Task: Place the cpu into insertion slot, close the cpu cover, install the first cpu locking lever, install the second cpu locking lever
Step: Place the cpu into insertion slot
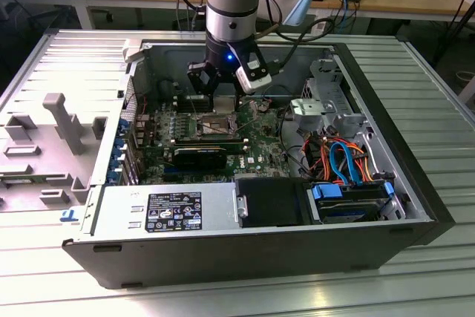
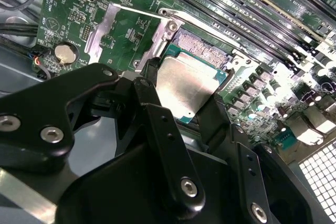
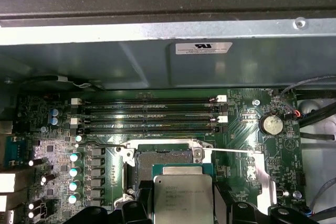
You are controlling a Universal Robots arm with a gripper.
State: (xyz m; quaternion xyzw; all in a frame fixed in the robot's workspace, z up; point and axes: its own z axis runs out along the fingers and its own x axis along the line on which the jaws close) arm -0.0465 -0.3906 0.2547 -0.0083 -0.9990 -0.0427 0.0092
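The claw [image 2: 184, 94] is clamped on the cpu [image 2: 185, 83], one black finger on each of two opposite edges, and holds it low inside the open computer case [image 1: 223, 257] over the green motherboard [image 3: 245, 109]. In both wrist views the chip hangs just above the insertion slot [image 3: 167, 157], covering part of it, with one strip of the slot's contact field showing past its far edge; whether any corner already touches the silvery rim I cannot tell. The cpu cover [image 2: 101, 29] lies swung open beside the slot.

The main hazard, as I judge it, is misalignment. The chip looks slightly tilted and offset from the recess, so it could catch a corner on the rim or land skewed and damage the contacts. A shallow edge grip could also let it slip. The memory slots [image 3: 147, 114] sit near the slot, leaving the fingers little room
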